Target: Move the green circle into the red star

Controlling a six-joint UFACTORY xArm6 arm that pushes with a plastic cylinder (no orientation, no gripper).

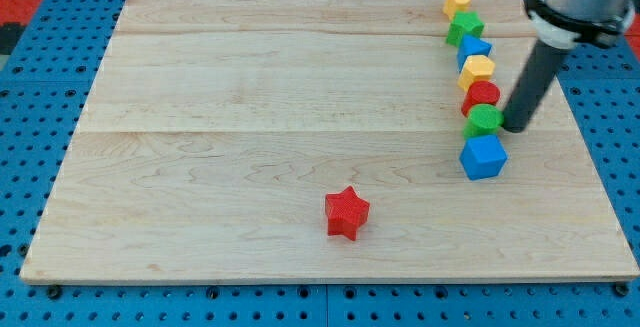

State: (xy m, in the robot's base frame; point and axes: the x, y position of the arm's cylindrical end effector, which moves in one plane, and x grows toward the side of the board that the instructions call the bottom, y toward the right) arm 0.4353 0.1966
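Note:
The green circle lies near the view's right, in a column of blocks, between a red block above it and a blue cube below it. My tip stands just to the right of the green circle, touching or almost touching it. The red star lies alone toward the view's bottom centre, far to the lower left of the green circle.
The column continues upward with a yellow block, a blue triangle, a green star and a yellow block. The wooden board ends close to the right of my tip.

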